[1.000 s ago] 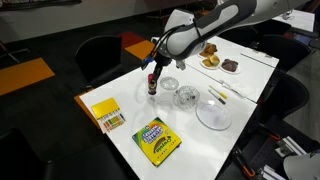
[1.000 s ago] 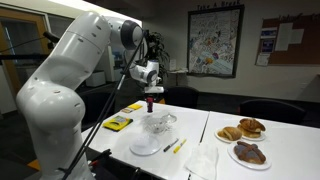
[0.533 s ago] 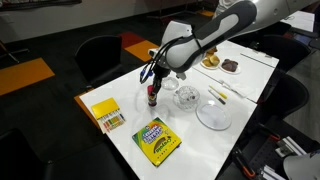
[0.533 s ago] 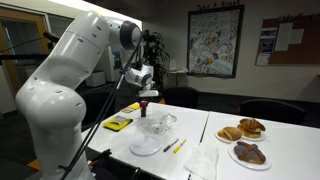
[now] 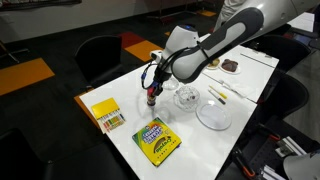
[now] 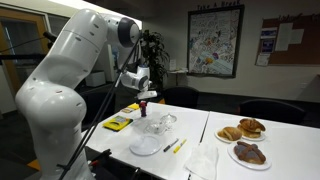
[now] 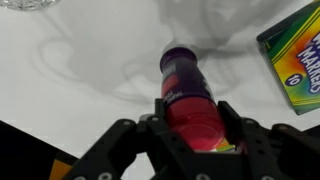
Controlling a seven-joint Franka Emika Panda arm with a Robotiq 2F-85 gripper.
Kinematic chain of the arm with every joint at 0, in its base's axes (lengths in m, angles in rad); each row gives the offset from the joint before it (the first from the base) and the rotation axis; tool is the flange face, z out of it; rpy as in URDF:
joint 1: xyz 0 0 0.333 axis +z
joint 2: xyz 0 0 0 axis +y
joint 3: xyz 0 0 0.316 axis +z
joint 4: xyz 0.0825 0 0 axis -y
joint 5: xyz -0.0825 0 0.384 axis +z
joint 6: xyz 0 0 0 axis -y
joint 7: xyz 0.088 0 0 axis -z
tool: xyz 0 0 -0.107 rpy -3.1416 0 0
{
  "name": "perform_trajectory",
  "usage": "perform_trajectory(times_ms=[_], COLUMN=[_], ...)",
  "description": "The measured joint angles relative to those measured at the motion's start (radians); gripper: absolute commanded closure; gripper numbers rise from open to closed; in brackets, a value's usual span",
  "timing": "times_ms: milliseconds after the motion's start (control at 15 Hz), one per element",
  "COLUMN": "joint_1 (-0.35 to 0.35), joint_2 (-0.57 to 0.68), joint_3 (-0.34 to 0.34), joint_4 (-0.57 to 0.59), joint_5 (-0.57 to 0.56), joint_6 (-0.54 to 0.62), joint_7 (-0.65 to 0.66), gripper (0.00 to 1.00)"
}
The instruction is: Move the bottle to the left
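Observation:
The bottle (image 7: 192,105) is small and slim, red on top with a dark lower body. In the wrist view it sits between my gripper's (image 7: 192,118) fingers, which are shut on its red part. In both exterior views the gripper (image 5: 152,88) (image 6: 144,95) holds the bottle (image 5: 151,98) (image 6: 144,104) upright over the white table (image 5: 125,135), between the yellow box and the glass bowl. Whether its base touches the table cannot be told.
A green crayon box (image 5: 157,139) lies near the table's front edge, a yellow box (image 5: 107,115) beside it. A clear glass bowl (image 5: 186,97), a round clear lid (image 5: 213,115), a pen and plates of pastries (image 6: 242,130) sit further along. Chairs surround the table.
My gripper has carried the bottle away from the glass bowl toward the yellow box and the crayon box. Nothing else on the table moved.

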Motion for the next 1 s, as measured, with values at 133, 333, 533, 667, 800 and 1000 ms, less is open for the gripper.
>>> perform_trajectory(times_ms=[133, 333, 533, 667, 800, 1000], joint_1=[0.000, -0.001, -0.006, -0.014, -0.023, -0.036], joint_2=[-0.010, -0.013, -0.013, -0.013, -0.014, -0.027], joint_3=[-0.001, -0.004, -0.010, -0.011, -0.011, -0.010], joint_4=[-0.022, -0.040, -0.047, -0.048, -0.048, -0.048], joint_5=[-0.008, -0.009, -0.009, -0.009, -0.008, -0.006], joint_6=[0.018, 0.033, 0.044, 0.045, 0.043, 0.021], joint_7=[0.000, 0.004, 0.014, 0.025, 0.041, 0.067], gripper=[0.70, 0.70, 0.29, 0.14, 0.01, 0.00])
